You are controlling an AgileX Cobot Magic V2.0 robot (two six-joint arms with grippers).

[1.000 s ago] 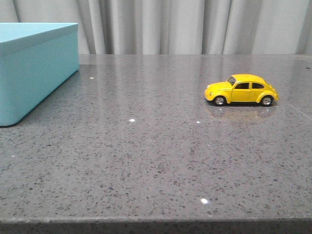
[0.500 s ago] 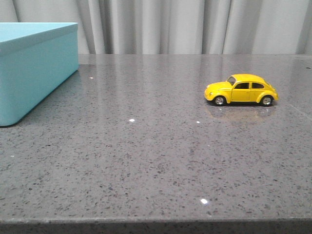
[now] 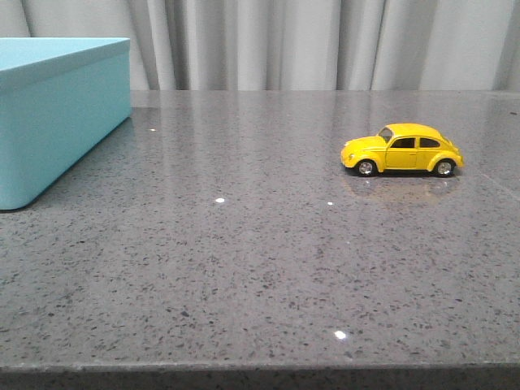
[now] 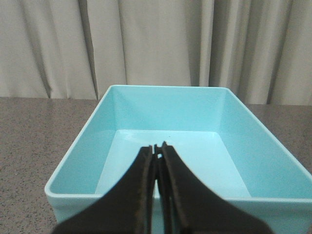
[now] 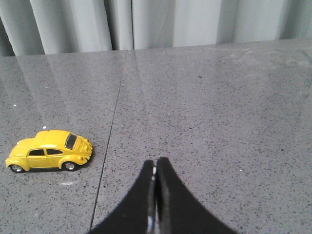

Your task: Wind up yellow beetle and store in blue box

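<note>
Blue box (image 4: 253,170) sits open; yellow beetle (image 3: 403,149) stands well apart.

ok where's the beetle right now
In the front view the beetle stands on the table's right side, far from the blue box at left.

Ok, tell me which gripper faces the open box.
The left gripper: its shut fingers point at the empty blue box. The right gripper faces bare table.

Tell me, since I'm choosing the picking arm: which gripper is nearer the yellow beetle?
Right. The right gripper has the yellow beetle nearby on the table; the left gripper faces the blue box.
</note>
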